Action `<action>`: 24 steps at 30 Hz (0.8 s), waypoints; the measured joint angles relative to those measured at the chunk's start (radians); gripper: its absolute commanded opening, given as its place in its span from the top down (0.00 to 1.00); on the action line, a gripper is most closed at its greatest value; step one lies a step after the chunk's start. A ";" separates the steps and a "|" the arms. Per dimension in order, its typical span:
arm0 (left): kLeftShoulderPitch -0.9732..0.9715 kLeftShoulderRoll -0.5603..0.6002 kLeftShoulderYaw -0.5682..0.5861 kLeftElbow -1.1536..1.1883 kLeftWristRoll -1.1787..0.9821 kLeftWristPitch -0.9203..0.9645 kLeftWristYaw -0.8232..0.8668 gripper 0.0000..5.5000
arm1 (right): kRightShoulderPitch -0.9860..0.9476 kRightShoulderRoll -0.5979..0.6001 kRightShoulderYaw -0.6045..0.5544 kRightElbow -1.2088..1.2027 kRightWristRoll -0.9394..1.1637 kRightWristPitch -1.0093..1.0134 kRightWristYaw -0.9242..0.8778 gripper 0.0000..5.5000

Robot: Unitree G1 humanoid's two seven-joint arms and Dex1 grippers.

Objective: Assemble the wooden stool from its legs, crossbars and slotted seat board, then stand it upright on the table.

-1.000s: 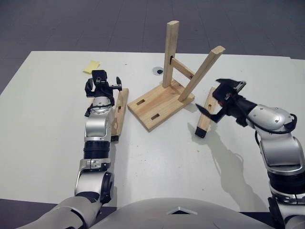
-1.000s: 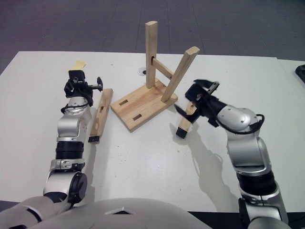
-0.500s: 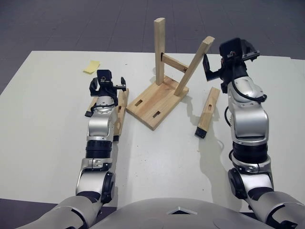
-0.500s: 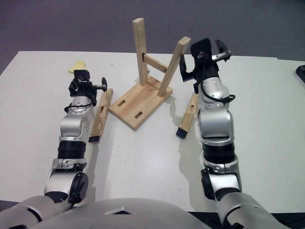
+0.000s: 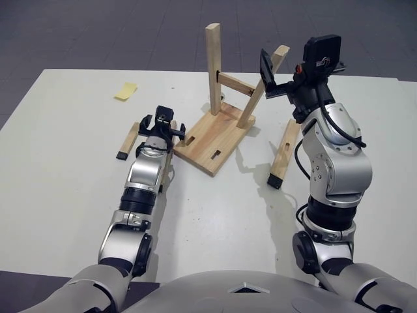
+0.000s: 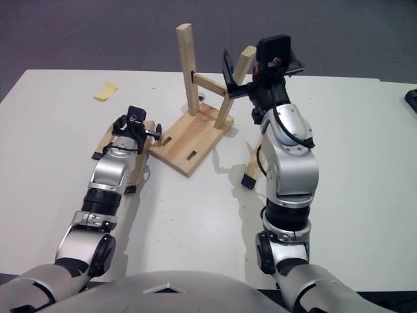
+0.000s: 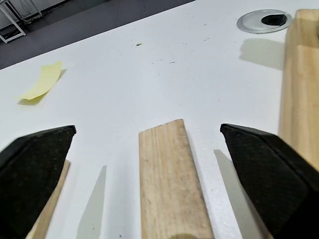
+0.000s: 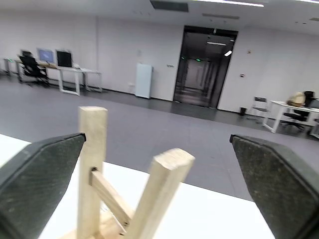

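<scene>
My right gripper (image 5: pixel 281 73) has lifted from the loose leg (image 5: pixel 284 151) to the leaning leg (image 5: pixel 255 99) on the seat board (image 5: pixel 210 142), centre frame, jaws wide, empty. Left gripper (image 5: pixel 161 128), shifted right, straddles another leg (image 7: pixel 167 184), open. Likely straightening next.

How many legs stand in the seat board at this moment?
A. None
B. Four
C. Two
C: one upright leg and one tilted leg rise from the seat board, joined by a crossbar, while two slots in the board are empty.
</scene>
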 measured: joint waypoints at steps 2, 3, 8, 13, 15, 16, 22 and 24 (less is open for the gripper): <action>-0.035 0.030 -0.040 0.043 0.043 -0.019 -0.029 0.02 | 0.002 0.005 -0.024 -0.030 0.021 0.018 -0.011 0.02; -0.056 0.044 -0.069 0.067 0.066 -0.025 -0.043 0.02 | 0.002 0.006 -0.035 -0.042 0.028 0.028 -0.018 0.02; -0.114 0.094 -0.189 0.161 0.172 -0.041 -0.122 0.02 | 0.003 0.010 -0.060 -0.063 0.064 0.055 -0.029 0.02; -0.132 0.148 -0.259 0.161 0.205 -0.047 -0.281 0.02 | 0.003 0.014 -0.062 -0.065 0.095 0.056 -0.036 0.02; -0.132 0.173 -0.286 0.135 0.219 -0.046 -0.334 0.02 | 0.003 0.013 -0.064 -0.055 0.103 0.055 -0.036 0.02; -0.131 0.181 -0.293 0.127 0.224 -0.045 -0.350 0.02 | 0.003 0.011 -0.065 -0.052 0.107 0.055 -0.036 0.02; -0.094 0.205 -0.305 0.017 0.217 0.000 -0.445 0.02 | 0.003 0.005 -0.064 -0.041 0.125 0.053 -0.036 0.02; -0.085 0.203 -0.305 -0.012 0.203 0.018 -0.472 0.02 | 0.006 0.003 -0.064 -0.030 0.126 0.049 -0.038 0.02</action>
